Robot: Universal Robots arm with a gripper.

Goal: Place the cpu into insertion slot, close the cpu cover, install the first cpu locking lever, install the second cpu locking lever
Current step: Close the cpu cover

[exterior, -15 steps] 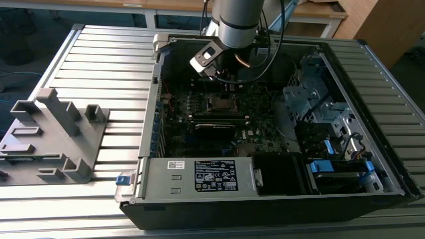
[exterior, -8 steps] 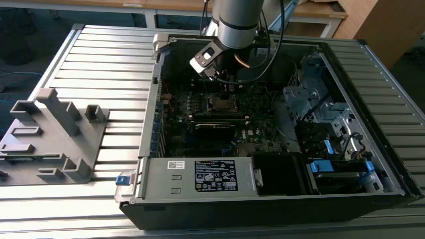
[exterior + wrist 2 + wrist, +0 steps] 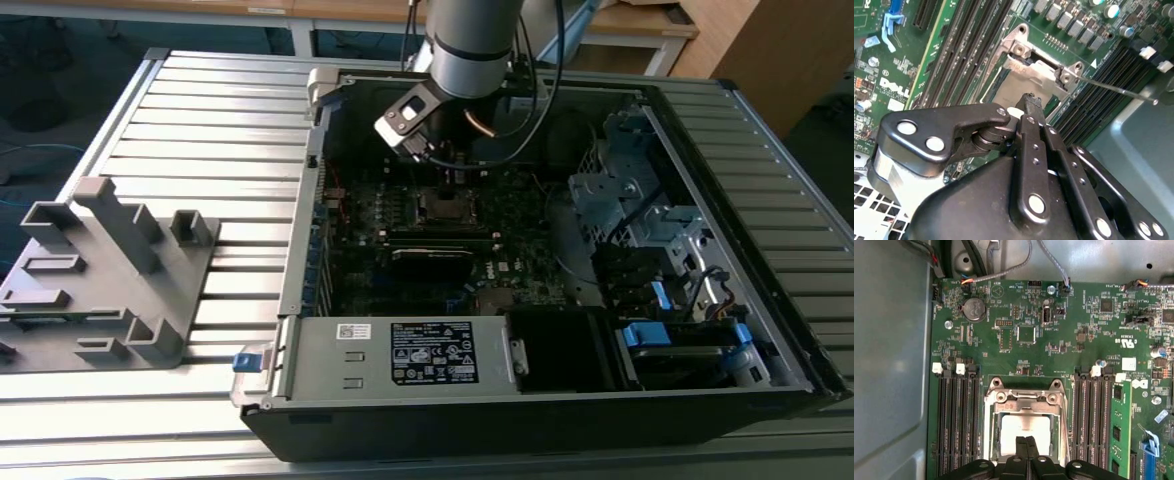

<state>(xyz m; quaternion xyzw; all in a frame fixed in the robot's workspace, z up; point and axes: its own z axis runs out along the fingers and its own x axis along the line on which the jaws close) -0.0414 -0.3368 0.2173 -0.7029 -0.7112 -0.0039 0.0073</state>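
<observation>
The cpu (image 3: 1014, 432) lies flat in the insertion slot (image 3: 988, 432), its dull silver top showing through the window of the cpu cover (image 3: 1026, 406). The cover's silver frame lies down over the chip. My gripper (image 3: 1026, 441) is shut, fingertips pressed together with nothing between them, just above the cpu's middle. In the second wrist view the gripper (image 3: 1030, 100) hovers over the cover (image 3: 1036, 72), and a thin wire locking lever (image 3: 1116, 89) sticks out sideways from the socket's corner. In the exterior view the gripper (image 3: 451, 170) hangs inside the open computer case above the socket (image 3: 447, 205).
Black memory slots (image 3: 956, 425) flank the socket on both sides, one holding a green module (image 3: 1116, 435). Cables (image 3: 1004, 270) run along the board's edge. A drive cage (image 3: 627, 190) and power supply (image 3: 400, 355) border the board. A grey fixture (image 3: 107, 270) stands on the table at the exterior view's left.
</observation>
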